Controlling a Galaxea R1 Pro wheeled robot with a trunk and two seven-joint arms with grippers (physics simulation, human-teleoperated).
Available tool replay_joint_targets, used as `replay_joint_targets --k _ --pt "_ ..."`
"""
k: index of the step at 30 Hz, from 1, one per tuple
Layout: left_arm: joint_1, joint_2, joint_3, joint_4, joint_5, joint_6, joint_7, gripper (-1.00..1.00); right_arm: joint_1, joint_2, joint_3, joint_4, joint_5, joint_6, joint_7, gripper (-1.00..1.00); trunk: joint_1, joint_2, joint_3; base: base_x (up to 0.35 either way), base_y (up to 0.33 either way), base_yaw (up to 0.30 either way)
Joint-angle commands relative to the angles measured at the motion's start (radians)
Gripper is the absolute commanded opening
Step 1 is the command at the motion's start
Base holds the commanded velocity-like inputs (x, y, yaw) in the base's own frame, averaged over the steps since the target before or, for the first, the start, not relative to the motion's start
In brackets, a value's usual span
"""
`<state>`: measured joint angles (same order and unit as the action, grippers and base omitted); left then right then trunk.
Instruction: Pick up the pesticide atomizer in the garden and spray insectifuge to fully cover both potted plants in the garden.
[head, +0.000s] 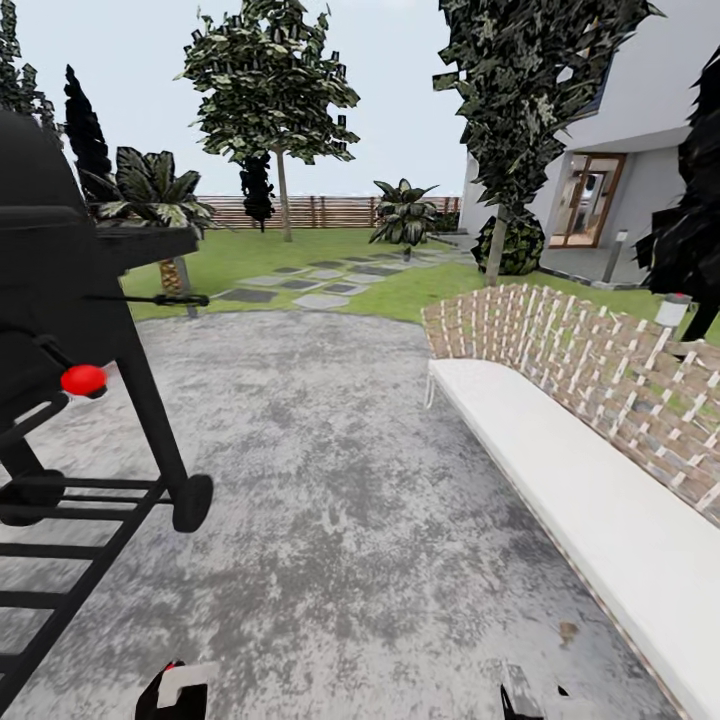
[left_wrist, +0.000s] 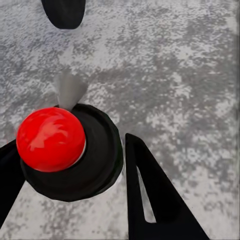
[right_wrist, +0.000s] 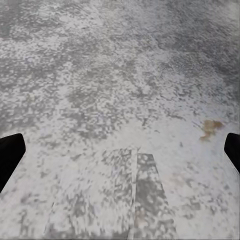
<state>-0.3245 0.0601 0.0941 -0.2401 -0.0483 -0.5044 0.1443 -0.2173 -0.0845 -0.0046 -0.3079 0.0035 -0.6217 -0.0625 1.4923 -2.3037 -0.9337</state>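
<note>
Our right pincer hangs wide and empty over the patio (head: 330, 480); we see the atomizer in the left one, and judge it light, stiff, slick plastic, best gripped round its mid-body.

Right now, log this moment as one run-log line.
phase: in transit | ground: mottled grey paved patio | left: black wheeled grill | right: white-cushioned woven bench | atomizer: in left gripper | right gripper: open

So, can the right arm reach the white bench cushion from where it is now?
Probably not yet. The right gripper hangs low over the grey patio, and the bench cushion lies further to its right. Nothing blocks the way.
</note>
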Motion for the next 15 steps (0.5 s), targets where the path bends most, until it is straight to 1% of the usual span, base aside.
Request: replay_joint_targets --k 1,4,9,15 --pt "-0.001 0.0 0.004 0.001 -0.005 -0.003 0.002 -1.0 -0.001 0.0 0.0 0.001 0.001 -0.003 -0.002 1.0 0.0 0.0 -0.001 0.336 -0.1 0.0" --pt "-0.001 0.0 0.004 0.001 -0.005 -0.003 0.003 -1.0 -0.001 0.0 0.001 0.002 0.001 -0.003 -0.002 1.0 0.0 0.0 -0.001 0.337 -0.044 0.026" --pt "-0.001 0.0 0.004 0.001 -0.005 -0.003 0.003 -1.0 -0.001 0.0 0.002 0.003 0.001 -0.003 -0.002 1.0 0.0 0.0 -0.001 0.338 -0.007 0.199" --pt "-0.001 0.0 0.004 0.001 -0.005 -0.003 0.002 -1.0 -0.001 0.0 0.0 0.004 0.001 -0.003 -0.002 1.0 0.0 0.0 -0.001 0.338 0.0 0.036"
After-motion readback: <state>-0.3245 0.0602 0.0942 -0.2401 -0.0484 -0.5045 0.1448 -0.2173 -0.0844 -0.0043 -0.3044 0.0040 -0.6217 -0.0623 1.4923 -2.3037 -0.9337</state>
